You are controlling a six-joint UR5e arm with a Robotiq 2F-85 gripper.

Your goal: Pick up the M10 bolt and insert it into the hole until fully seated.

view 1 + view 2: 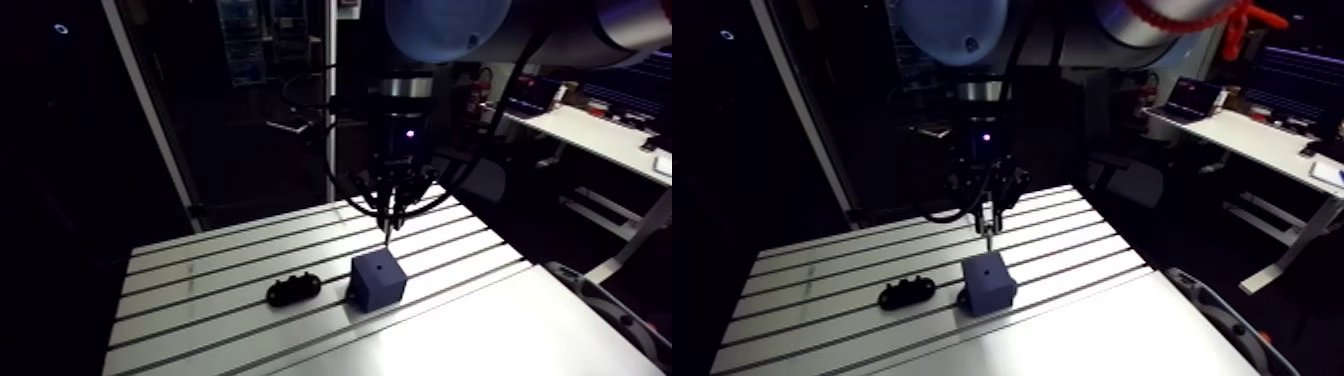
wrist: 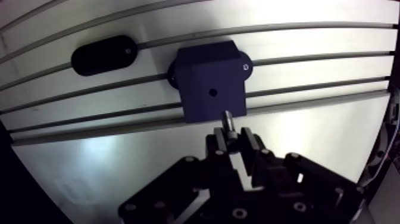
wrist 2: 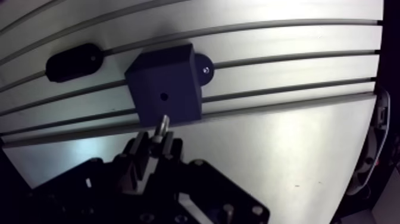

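Above the slotted table (image 2: 309, 149), end effector (image 2: 233, 137) pinching the M10 bolt (image 2: 227, 120), tip down, not yet in the hole (image 2: 212, 93) of the blue block (image 2: 202, 68). Likely risk: any sideways offset or tilt would jam the tip against the block's top face.

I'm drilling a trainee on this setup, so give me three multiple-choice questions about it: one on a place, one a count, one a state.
1. Where is the black oval part relative to the dark blue block? A on top of it; B beside it, on the table; C inside it.
2. How many holes are in the block's top face? A one; B three; C five.
3. The bolt is: A seated in the hole; B lying on the table; C held by the gripper.
B: it lies next to the block. A: a single hole shows. C: it is clamped and the hole is empty.
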